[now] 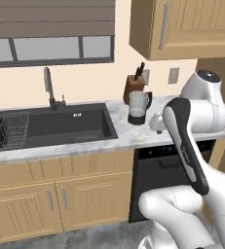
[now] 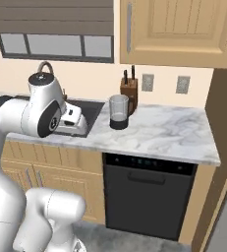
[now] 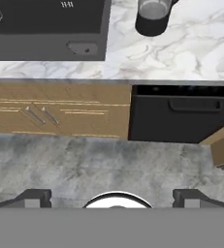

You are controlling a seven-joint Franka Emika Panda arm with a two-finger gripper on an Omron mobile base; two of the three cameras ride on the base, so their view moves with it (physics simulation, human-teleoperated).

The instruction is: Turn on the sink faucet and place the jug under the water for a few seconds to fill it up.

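your gripper [image 3: 111, 197] is spread wide, grasping nothing, above the floor; the jug [image 1: 138, 108] stands on the counter [image 1: 133, 133] right of the sink [image 1: 60, 126].

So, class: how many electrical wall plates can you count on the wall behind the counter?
2. One wall plate sits just right of the knife block; the other wall plate is further right, above the marble counter. More may hide behind the arm.

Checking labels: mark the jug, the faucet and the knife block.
jug [image 1: 138, 108]: left base view, glass wall.
sink faucet [image 1: 48, 83]: left base view, upright neck.
knife block [image 2: 129, 90]: right base view, wooden front.
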